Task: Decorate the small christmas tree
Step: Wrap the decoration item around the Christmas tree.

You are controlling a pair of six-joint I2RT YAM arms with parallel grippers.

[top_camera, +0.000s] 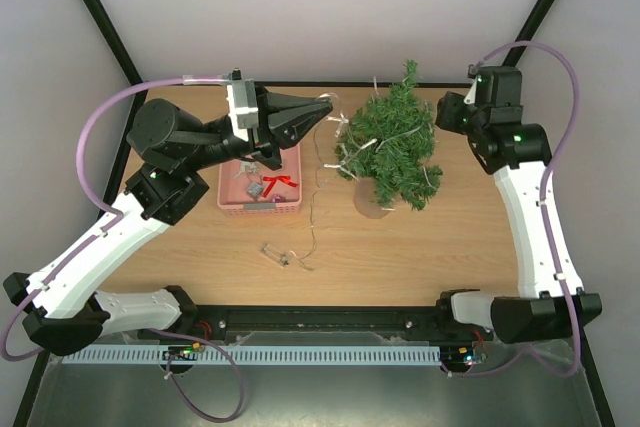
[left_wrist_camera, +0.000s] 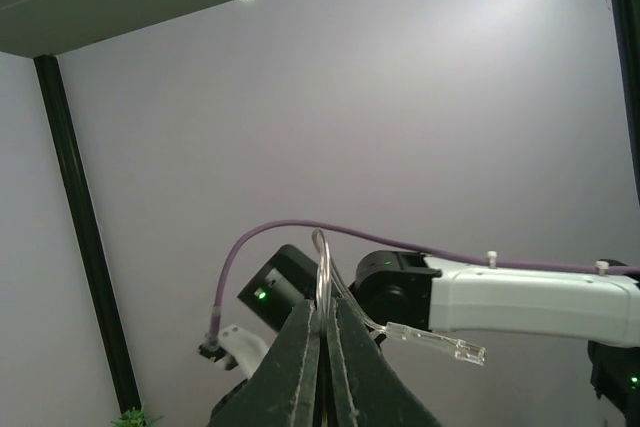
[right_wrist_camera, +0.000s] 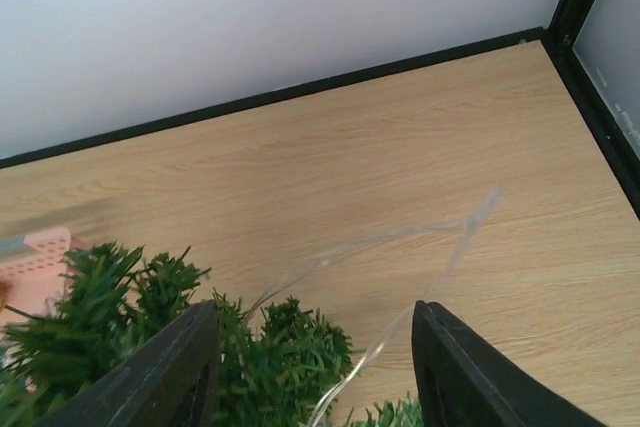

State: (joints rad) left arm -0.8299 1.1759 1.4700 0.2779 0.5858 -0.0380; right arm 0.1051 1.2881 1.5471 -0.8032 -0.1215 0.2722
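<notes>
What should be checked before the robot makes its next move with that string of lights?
1. The left gripper is shut on the light string: ok.
2. The right gripper is open and free to take the string: ok.
3. The right gripper is over the tree: ok, branches show just under its fingers.
4. Part of the string already lies on the tree's branches: ok.
5. The string's loose tail on the table is free of the pink basket: cannot tell; it runs close past the basket's right side.
6. The tree stands straight: cannot tell from above.
</notes>
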